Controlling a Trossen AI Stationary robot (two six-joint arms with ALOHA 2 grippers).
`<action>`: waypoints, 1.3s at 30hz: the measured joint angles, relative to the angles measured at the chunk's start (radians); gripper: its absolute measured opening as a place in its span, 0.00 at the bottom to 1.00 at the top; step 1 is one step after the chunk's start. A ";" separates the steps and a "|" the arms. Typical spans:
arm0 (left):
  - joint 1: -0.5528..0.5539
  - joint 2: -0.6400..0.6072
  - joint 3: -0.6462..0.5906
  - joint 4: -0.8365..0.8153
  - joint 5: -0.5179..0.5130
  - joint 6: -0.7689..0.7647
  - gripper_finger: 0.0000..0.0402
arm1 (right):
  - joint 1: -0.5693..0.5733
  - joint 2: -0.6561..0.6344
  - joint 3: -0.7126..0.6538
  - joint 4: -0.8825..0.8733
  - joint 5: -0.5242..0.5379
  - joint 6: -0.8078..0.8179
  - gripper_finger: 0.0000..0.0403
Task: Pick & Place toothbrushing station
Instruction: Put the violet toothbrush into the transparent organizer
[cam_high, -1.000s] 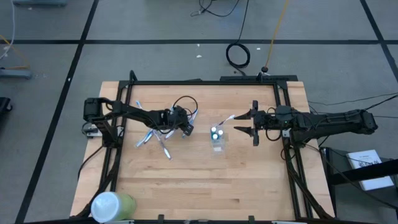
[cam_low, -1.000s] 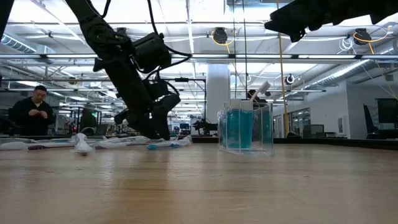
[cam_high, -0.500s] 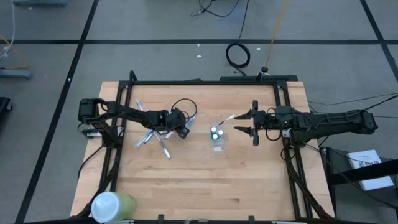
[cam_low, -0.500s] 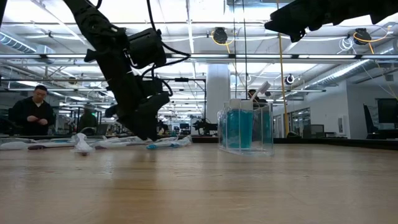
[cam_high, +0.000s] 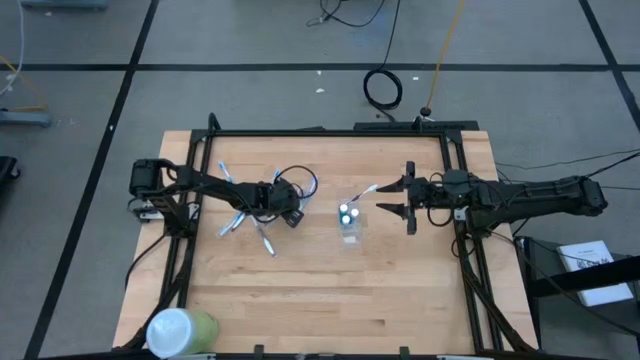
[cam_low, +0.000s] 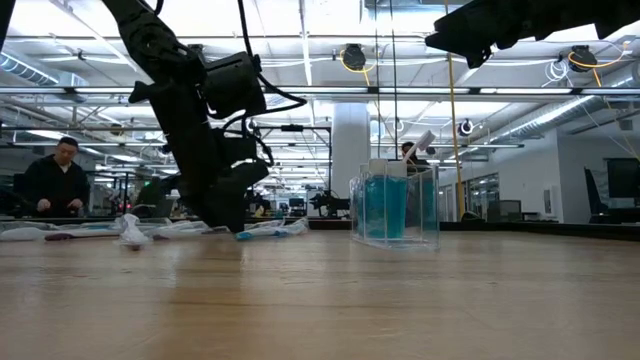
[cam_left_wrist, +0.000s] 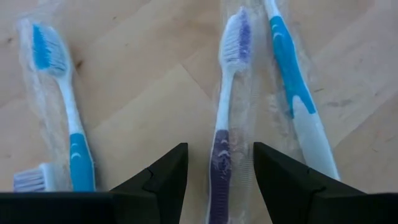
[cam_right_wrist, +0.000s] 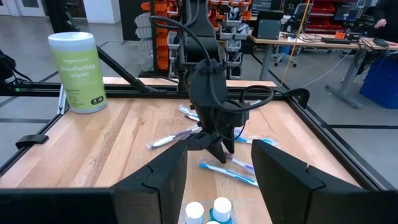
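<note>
The clear cup (cam_high: 348, 224) stands mid-table with white-capped tubes (cam_right_wrist: 204, 213) in it and one brush (cam_high: 364, 191) leaning out of its top. Several wrapped toothbrushes (cam_high: 245, 218) lie flat on the wood to its left. My left gripper (cam_high: 291, 217) is open and low over them. Its fingers stand on either side of the pinkish-purple brush's handle (cam_left_wrist: 221, 155), between two blue-and-white brushes (cam_left_wrist: 68, 124) (cam_left_wrist: 292, 87). I cannot tell whether the fingers touch it. My right gripper (cam_high: 386, 200) is open and empty, raised just right of the cup.
A large pale-green wipes container (cam_high: 181, 330) stands at the table's near left corner. A black frame (cam_high: 330, 131) runs along the table's far and side edges. Bare wood lies between the cup and the near edge. A person (cam_low: 58, 180) shows in the room beyond.
My left gripper has gone a short way toward the table's left edge, over the lying brushes, and stays open. The brushes and the cup have kept their places.
</note>
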 joint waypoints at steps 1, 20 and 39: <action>0.000 0.000 0.000 0.000 -0.001 0.000 0.46 | 0.000 0.000 0.000 0.000 0.000 0.000 0.42; 0.034 -0.075 0.008 -0.026 -0.044 0.072 0.05 | 0.000 0.000 0.000 0.005 -0.001 0.008 0.42; -0.070 -0.261 0.046 0.681 0.048 0.613 0.01 | 0.000 0.198 0.000 0.184 0.000 0.007 0.42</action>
